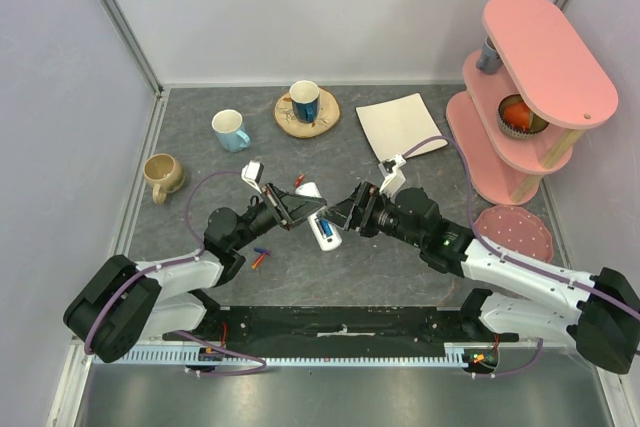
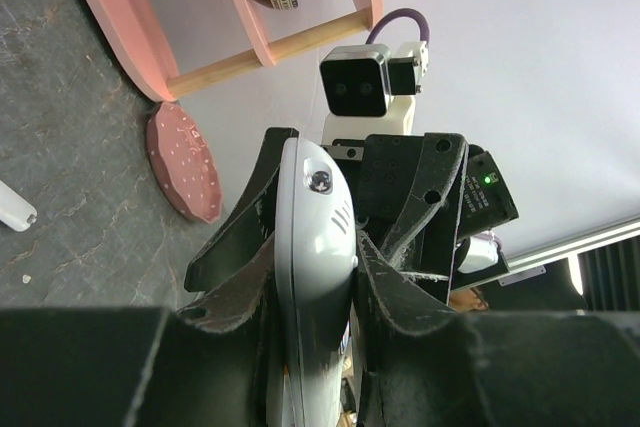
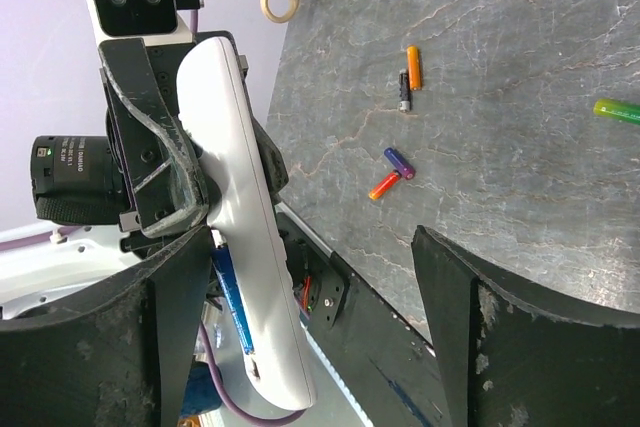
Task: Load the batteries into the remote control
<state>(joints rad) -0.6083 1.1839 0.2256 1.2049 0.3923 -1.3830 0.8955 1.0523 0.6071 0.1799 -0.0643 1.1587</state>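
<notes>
My left gripper (image 1: 287, 210) is shut on the white remote control (image 1: 324, 230) and holds it off the table, its far end pointing to the front. In the left wrist view the remote control (image 2: 312, 247) stands edge-on between my left gripper's pads (image 2: 315, 277). My right gripper (image 1: 349, 213) is open around the remote's free end. In the right wrist view the remote control (image 3: 238, 227) lies against one finger (image 3: 120, 347), with the other finger (image 3: 530, 347) far off. A blue battery (image 3: 231, 309) shows in its underside. Loose batteries (image 3: 392, 173) lie on the table; two more batteries (image 1: 260, 257) sit near my left arm.
A beige mug (image 1: 162, 175), a light-blue mug (image 1: 231, 130) and a blue mug on a wooden coaster (image 1: 306, 104) stand at the back. A white square plate (image 1: 400, 124), a pink shelf (image 1: 530, 87) and a pink dish (image 1: 513, 232) are on the right. A small white piece (image 1: 310, 190) lies behind the grippers.
</notes>
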